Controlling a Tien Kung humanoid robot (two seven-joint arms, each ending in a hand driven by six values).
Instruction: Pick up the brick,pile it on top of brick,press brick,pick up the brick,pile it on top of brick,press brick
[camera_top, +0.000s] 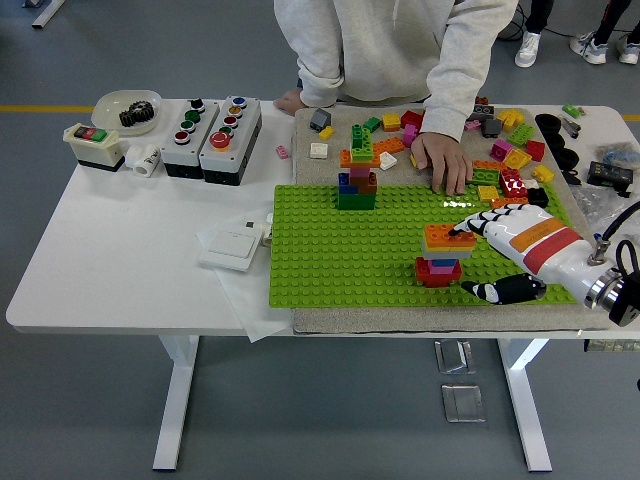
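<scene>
One right hand (480, 245) rests open fingertips on the orange brick (450, 236) topping the stack (441, 258); a person's hand (443, 162) touches loose bricks (505, 165).

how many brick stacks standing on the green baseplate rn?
2. A tall stack at the green baseplate's far edge, left of centre; a shorter stack toward its right, with the right robot hand at it.
</scene>
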